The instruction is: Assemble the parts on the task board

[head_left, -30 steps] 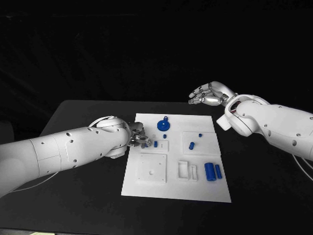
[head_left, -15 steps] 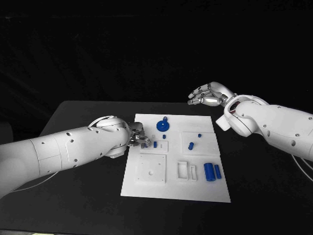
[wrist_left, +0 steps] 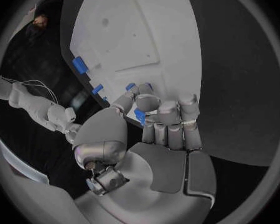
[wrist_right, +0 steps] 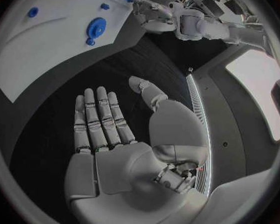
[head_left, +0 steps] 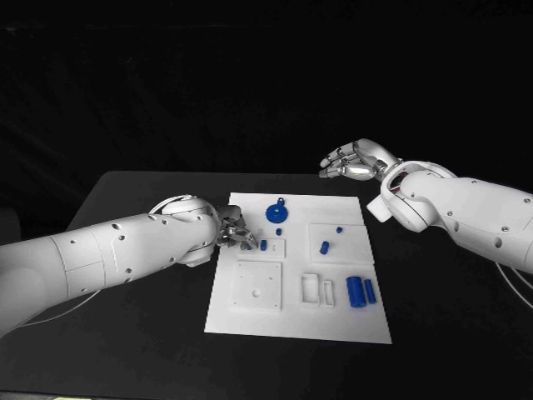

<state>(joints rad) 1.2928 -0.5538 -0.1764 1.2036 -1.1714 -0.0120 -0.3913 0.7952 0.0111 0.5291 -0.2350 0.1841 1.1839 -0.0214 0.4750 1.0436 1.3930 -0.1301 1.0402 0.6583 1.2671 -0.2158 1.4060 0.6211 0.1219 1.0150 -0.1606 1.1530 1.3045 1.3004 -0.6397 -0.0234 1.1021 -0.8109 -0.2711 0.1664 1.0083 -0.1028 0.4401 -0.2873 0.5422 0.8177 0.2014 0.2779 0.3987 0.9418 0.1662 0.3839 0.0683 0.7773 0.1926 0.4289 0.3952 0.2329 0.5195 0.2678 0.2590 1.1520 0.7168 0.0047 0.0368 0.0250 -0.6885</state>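
The white task board (head_left: pixel 339 321) lies in the middle of the table. My left hand (head_left: pixel 233 233) hovers at the board's left edge and pinches a small blue part (wrist_left: pixel 140 116) between thumb and fingers (wrist_left: pixel 168 117). On the board are a blue round disc (head_left: pixel 277 213), a blue peg (head_left: pixel 324 247) and two blue cylinders (head_left: pixel 363 291) side by side. My right hand (head_left: pixel 354 160) is raised beyond the board's far right corner, palm open, fingers close together, holding nothing. The right wrist view shows the disc (wrist_right: pixel 96 27) and the left hand (wrist_right: pixel 146 7).
White raised frames and recesses (head_left: pixel 261 285) take up the board's near half. The black table (head_left: pixel 135 333) spreads around the board on all sides. A short blue peg (head_left: pixel 264 244) stands just beside my left fingertips.
My left hand has stayed at the board's left edge with the blue part still pinched. The right arm has not moved.
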